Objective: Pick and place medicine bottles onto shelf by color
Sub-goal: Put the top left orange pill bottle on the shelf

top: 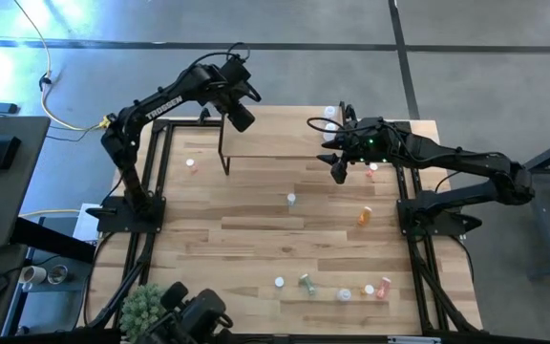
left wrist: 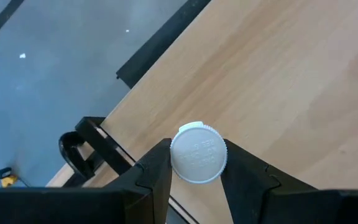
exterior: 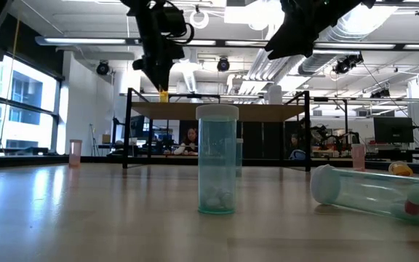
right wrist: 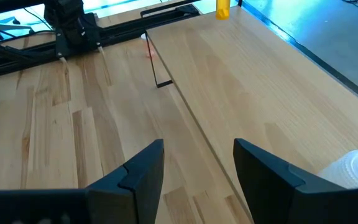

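The shelf [top: 294,134] stands at the table's far side. My left gripper [top: 241,118] is over its far left corner, shut on an orange bottle [right wrist: 222,7] with a white cap [left wrist: 198,154]. My right gripper [top: 338,172] hangs open and empty above the shelf's near edge [right wrist: 191,124], toward its right end. White bottles [top: 330,113] stand on the shelf's far right part. Loose bottles are on the table: a pink one [top: 191,164], a white one [top: 291,200], an orange one [top: 365,217], a green one [top: 306,282]. My left gripper pinches the orange bottle just under its white cap [left wrist: 185,177] between its two fingers, from above, pointing down. The bottle stands upright at the shelf's far left corner [exterior: 164,95]; I cannot tell whether its bottom touches the board.
Near the table's front edge are a white-capped bottle [top: 280,283], another [top: 344,294] and a pink one [top: 382,288]. A green plant [top: 146,306] stands at the near left corner. In the low view an upright clear bottle [exterior: 217,160] and a lying one [exterior: 377,193] are close by.
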Controlling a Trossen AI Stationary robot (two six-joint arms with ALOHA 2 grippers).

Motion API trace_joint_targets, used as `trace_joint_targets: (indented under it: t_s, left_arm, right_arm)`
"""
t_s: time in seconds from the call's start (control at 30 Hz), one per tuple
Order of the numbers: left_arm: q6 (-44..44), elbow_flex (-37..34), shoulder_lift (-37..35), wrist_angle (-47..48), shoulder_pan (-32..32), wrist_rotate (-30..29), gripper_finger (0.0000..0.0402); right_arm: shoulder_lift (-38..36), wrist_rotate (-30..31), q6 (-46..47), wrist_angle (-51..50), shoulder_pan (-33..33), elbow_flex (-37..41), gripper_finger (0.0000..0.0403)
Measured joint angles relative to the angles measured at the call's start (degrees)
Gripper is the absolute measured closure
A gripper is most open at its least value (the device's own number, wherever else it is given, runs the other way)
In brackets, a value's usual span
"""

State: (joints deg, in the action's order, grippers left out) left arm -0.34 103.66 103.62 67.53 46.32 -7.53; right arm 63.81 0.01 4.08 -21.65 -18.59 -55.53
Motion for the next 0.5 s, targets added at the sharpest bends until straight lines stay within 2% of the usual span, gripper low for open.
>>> trace_joint_targets:
  t_s: [0.5]
  left_arm:
    - [1.01, 0.02, 2.02, -0.96, 2.19, 1.95, 0.0291]
  right_arm:
    - [0.00, 0.00, 0.02, 0.02, 0.00, 0.00, 0.0219]
